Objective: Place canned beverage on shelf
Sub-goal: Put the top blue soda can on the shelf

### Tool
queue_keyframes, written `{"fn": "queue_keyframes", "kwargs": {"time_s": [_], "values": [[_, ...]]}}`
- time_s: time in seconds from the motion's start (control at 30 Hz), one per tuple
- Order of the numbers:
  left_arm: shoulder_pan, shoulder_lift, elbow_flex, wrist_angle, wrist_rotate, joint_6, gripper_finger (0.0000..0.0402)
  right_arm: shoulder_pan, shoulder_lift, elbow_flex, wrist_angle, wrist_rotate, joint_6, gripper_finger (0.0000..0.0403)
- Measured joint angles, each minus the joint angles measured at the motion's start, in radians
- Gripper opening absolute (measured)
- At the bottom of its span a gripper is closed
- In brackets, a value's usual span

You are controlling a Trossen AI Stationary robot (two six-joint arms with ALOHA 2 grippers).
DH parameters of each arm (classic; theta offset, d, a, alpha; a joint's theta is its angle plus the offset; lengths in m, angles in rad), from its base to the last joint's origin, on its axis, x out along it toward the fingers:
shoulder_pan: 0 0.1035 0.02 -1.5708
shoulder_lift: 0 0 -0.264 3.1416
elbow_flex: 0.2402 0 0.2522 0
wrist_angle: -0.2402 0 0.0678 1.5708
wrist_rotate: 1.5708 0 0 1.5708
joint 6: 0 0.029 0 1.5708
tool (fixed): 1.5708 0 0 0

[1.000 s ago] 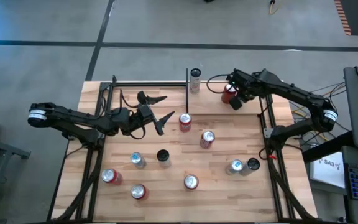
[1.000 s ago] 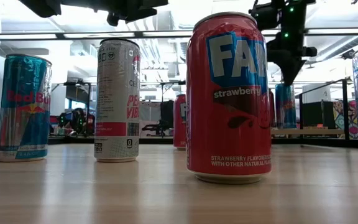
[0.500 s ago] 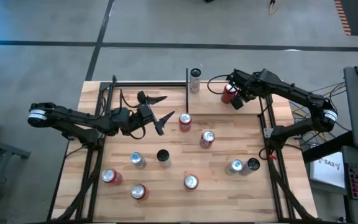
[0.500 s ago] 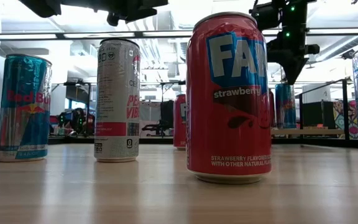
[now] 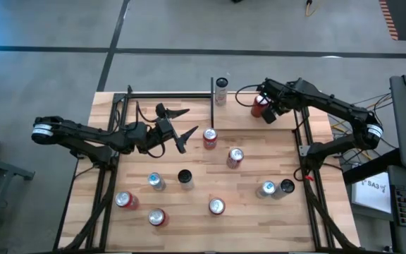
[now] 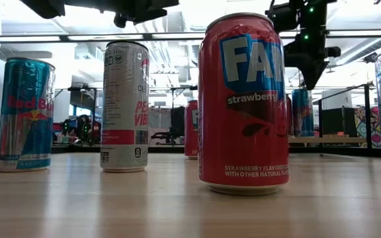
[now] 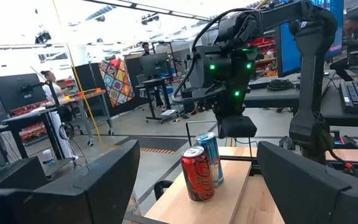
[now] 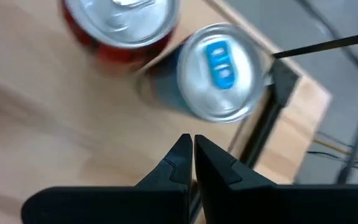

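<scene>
A red can and a blue can stand upright, side by side, on the shelf, a light-wood board with thin black rods at the table's far right. My right gripper hangs shut just above them, pointing steeply down, with its tips clear over the blue can. In the high view it hides the blue can, and only the red can shows. My left gripper floats open and level over the table's left middle, pointing right, nothing between its fingers.
Several more cans stand on the tabletop: a red one near my left gripper, a Fanta can, a white can, a Red Bull can. A silver can stands at the far edge by a black post.
</scene>
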Motion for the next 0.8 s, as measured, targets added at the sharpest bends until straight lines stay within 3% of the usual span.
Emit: {"fn": "queue_keyframes", "kwargs": {"time_s": [0.1, 0.5, 0.8], "values": [[0.0, 0.0, 0.0, -0.002, 0.0, -0.005, 0.0311, 0.0, 0.0, 0.0, 0.003, -0.024, 0.0, 0.0009], [0.0, 0.0, 0.0, -0.007, 0.0, -0.006, 0.0311, 0.0, 0.0, 0.0, 0.053, 0.08, -0.018, 0.0009], [0.0, 0.0, 0.0, -0.007, 0.0, -0.01, 0.0311, 0.0, 0.0, 0.0, 0.009, 0.01, 0.001, 0.0009]]}}
